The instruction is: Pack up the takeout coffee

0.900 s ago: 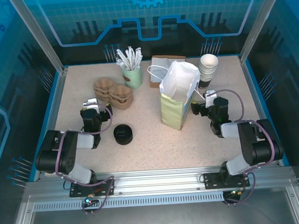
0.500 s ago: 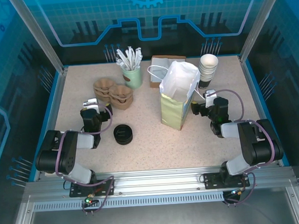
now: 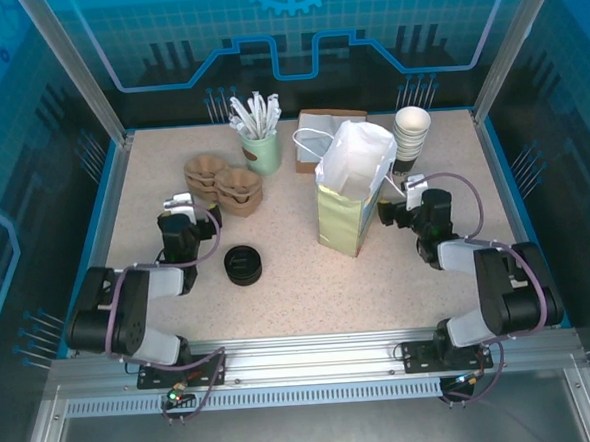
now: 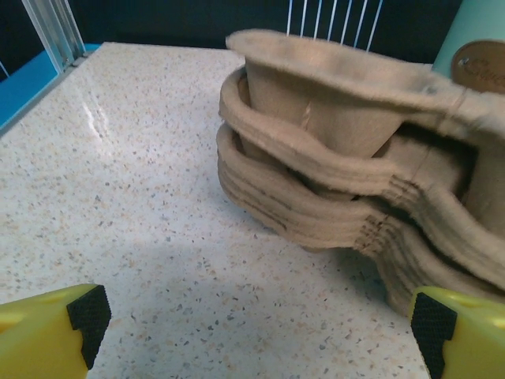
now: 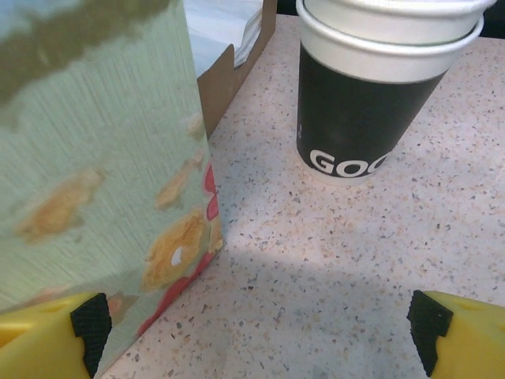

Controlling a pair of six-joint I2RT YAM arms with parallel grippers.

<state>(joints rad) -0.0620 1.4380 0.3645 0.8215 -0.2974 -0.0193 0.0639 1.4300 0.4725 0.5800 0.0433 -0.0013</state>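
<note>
A speckled beige tabletop (image 3: 299, 281) with a blue rim spreads beneath the left gripper (image 3: 181, 202) and the right gripper (image 3: 410, 185). Beyond them rises a translucent blue panel (image 3: 294, 41) printed with circuit lines and a gear, framed by slanting aluminium posts (image 3: 75, 69). Behind them an aluminium rail (image 3: 304, 366) edges the table.

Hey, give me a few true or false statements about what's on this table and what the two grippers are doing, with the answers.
1. The paper bag stands upright with its mouth open. True.
2. The stack of black lids is inside the bag. False: it sits on the table, between the bag and the left arm.
3. The left gripper and right gripper are both open, holding nothing. True.
4. The left gripper faces the paper bag. False: it faces the pulp cup carriers.
5. A stack of paper cups stands ahead of the right gripper. True.
</note>
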